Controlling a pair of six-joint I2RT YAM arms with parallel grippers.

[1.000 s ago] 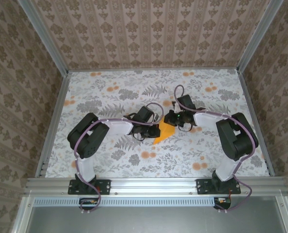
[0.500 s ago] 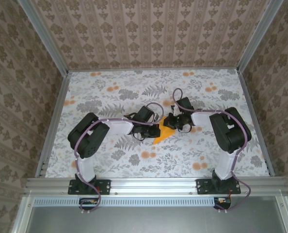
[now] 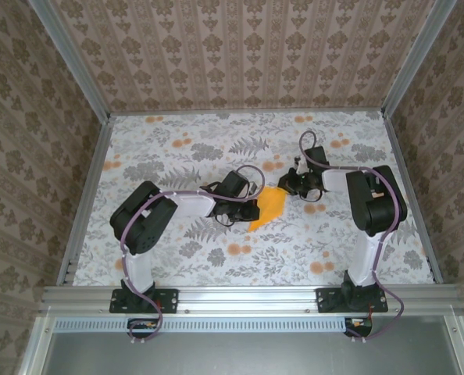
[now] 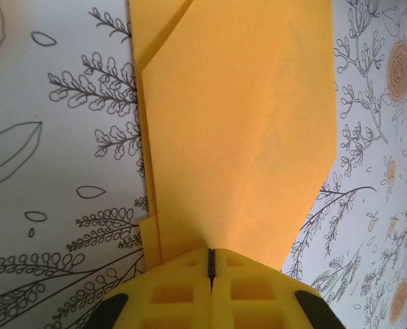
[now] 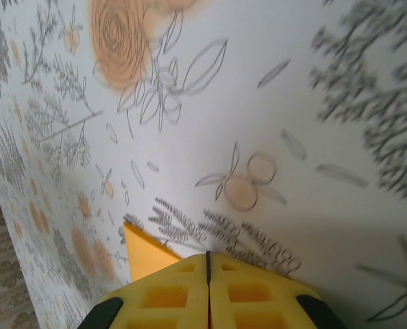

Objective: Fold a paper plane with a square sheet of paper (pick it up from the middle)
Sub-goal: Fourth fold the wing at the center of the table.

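Folding seemed half done: left pincer (image 4: 209, 259) and right pincer (image 5: 207, 262), both clenched, sat at the square sheet of paper (image 3: 269, 205), mid-frame; careful creasing looked next.

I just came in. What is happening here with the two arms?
The two arms are folding an orange paper sheet on the flowered table. The sheet is already partly folded. The left gripper, shut, seems to press down its edge. The right gripper, also shut, sits just beside a corner, holding nothing.
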